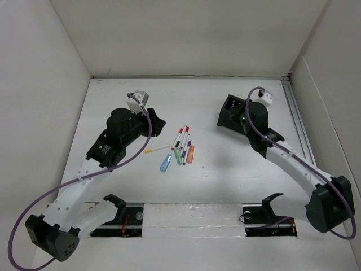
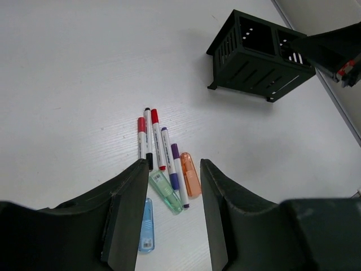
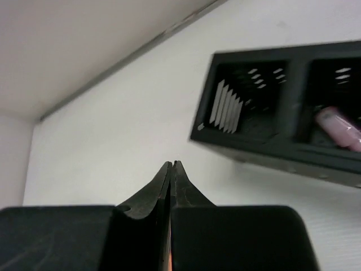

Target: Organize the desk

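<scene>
The white desk (image 1: pixel 225 175) holds a cluster of markers (image 1: pixel 181 141) at its middle, with green (image 1: pixel 178 156), orange (image 1: pixel 190 153) and blue (image 1: pixel 166 163) highlighters and a yellow pen (image 1: pixel 158 149). My left gripper (image 1: pixel 161 122) hovers left of and above them. In the left wrist view it (image 2: pixel 172 165) is open and empty, with the markers (image 2: pixel 161 144) and the green highlighter (image 2: pixel 165 192) between its fingers. My right gripper (image 1: pixel 236 113) is over the black organizer (image 1: pixel 224 107). In the right wrist view it (image 3: pixel 172 164) is shut, beside the organizer (image 3: pixel 265 141), which holds a pink item (image 3: pixel 338 127).
A metal rail (image 1: pixel 299 124) runs along the desk's right edge, and white walls stand on three sides. The organizer (image 2: pixel 248 62) sits at the far right in the left wrist view, with the right gripper's finger (image 2: pixel 321 48) above it. Arm mounts line the near edge.
</scene>
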Motion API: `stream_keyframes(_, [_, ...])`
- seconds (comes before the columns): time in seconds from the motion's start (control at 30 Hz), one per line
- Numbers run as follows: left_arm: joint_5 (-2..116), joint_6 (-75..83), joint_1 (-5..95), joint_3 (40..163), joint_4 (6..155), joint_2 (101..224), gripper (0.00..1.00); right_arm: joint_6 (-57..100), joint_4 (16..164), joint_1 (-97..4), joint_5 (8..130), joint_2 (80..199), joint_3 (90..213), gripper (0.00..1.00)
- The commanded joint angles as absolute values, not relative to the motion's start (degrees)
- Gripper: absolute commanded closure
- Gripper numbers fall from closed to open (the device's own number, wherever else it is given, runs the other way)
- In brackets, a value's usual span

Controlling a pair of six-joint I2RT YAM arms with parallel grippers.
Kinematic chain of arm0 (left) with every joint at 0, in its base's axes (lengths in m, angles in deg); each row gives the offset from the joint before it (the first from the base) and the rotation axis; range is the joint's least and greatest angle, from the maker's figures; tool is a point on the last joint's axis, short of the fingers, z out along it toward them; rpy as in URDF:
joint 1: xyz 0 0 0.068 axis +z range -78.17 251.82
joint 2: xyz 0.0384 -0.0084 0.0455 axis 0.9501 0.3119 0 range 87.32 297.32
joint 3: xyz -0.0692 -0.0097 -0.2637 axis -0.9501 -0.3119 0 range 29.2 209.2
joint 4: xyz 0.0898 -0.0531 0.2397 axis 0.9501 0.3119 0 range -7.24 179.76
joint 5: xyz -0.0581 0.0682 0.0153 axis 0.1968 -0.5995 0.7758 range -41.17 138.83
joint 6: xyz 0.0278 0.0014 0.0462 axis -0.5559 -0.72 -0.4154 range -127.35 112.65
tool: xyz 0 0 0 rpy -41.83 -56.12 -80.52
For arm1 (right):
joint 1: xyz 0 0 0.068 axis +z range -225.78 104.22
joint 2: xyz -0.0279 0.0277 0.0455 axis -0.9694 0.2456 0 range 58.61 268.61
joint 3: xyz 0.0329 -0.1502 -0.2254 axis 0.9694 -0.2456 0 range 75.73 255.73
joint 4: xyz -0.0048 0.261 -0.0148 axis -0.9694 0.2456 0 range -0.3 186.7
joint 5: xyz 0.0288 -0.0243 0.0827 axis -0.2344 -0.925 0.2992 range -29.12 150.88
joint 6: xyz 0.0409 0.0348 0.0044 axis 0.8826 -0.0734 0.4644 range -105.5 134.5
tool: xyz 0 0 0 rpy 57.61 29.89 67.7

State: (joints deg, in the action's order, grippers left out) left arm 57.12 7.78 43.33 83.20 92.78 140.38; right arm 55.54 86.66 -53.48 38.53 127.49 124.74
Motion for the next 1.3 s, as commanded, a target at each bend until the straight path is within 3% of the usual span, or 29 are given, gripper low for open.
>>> stream_keyframes(0.0, [56.2, 7.9, 43.2, 83.4, 90.7, 140.7, 0.61, 51.5, 83.2, -47.1, 48.1, 130.1, 125.1, 1.00])
stream_keyframes(0.07, [55.4, 7.9, 43.2, 83.6, 90.8, 140.8, 0.61, 51.0, 85.7, -43.2, 52.7, 134.3, 126.2, 1.00])
stream_keyframes(0.2, [55.0, 7.8, 43.2, 83.7, 90.7, 141.0, 0.61, 51.2, 88.5, -33.6, 50.8, 142.1, 127.9, 0.96])
stream_keyframes(0.23, [54.7, 7.8, 43.2, 83.7, 90.6, 141.2, 0.61, 51.5, 88.6, -31.1, 50.0, 143.3, 128.3, 0.75])
stream_keyframes(0.33, [54.7, 7.9, 43.2, 84.0, 91.2, 141.5, 0.60, 52.6, 87.5, -27.8, 48.7, 147.0, 128.0, 0.38])
stream_keyframes(0.4, [54.6, 7.9, 43.2, 83.6, 90.8, 141.4, 0.60, 53.6, 88.1, -27.0, 47.6, 149.0, 128.6, 0.34])
stream_keyframes(0.5, [54.1, 7.9, 43.2, 83.9, 90.9, 141.6, 0.59, 54.5, 89.5, -26.4, 43.8, 152.4, 130.0, 0.36])
stream_keyframes(0.73, [54.4, 7.8, 43.2, 84.0, 91.0, 142.0, 0.59, 55.2, 92.5, -26.4, 40.3, 157.4, 131.6, 0.51])
stream_keyframes(1.1, [54.4, 7.8, 43.2, 84.0, 90.9, 142.2, 0.58, 54.6, 97.9, -26.4, 34.3, 162.0, 135.1, 0.53])
stream_keyframes(1.13, [54.5, 7.7, 43.2, 84.0, 91.0, 142.2, 0.58, 54.6, 98.3, -26.4, 33.9, 161.7, 134.9, 0.57])
stream_keyframes(1.23, [55.2, 7.7, 43.2, 83.9, 90.8, 142.1, 0.58, 54.6, 99.5, -26.4, 32.6, 160.7, 134.8, 0.78])
stream_keyframes(1.27, [54.9, 7.8, 43.2, 84.0, 90.7, 142.2, 0.58, 54.7, 99.9, -26.4, 32.6, 160.3, 134.3, 0.79])
